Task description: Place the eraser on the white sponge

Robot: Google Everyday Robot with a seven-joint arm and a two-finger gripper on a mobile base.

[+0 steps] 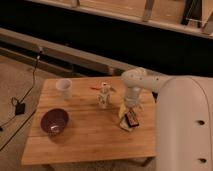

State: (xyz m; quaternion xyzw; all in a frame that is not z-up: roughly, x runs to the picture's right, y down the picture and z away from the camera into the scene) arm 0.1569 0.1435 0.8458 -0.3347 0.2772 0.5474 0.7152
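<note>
The eraser [132, 119] is a small dark block with a red-orange mark. It lies on the white sponge [125, 123], a flat cream pad on the right part of the wooden table [90, 135]. My gripper [130, 107] hangs from the white arm straight above the eraser and sponge, very close to them. The fingers show below the arm's wrist.
A white cup [64, 88] stands at the table's back left. A dark purple bowl [54, 121] sits at the front left. A small white upright bottle-like object [104, 95] stands mid-table, left of the gripper. My white body fills the right side.
</note>
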